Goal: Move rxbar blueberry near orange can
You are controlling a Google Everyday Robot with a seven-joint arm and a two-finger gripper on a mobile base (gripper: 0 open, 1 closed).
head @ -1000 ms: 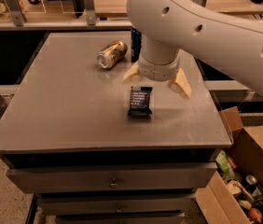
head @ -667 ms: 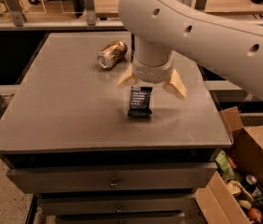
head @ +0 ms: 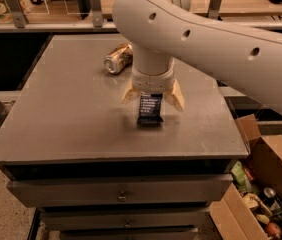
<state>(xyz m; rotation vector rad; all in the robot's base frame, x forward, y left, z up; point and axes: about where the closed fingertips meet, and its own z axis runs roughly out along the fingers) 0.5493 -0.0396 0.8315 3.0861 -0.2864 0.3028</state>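
Both end effector (head: 152, 103) fingers (head: 130, 95) splay released around the rxbar blueberry (head: 150, 111); contact unclear.

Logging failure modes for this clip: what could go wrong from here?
1. The gripper hangs over the rxbar blueberry with jaws spread either side of it; closing off-centre could skew or flip the bar.
2. The orange can lies on its side behind the gripper, so a nudge during placing could roll it across the table.
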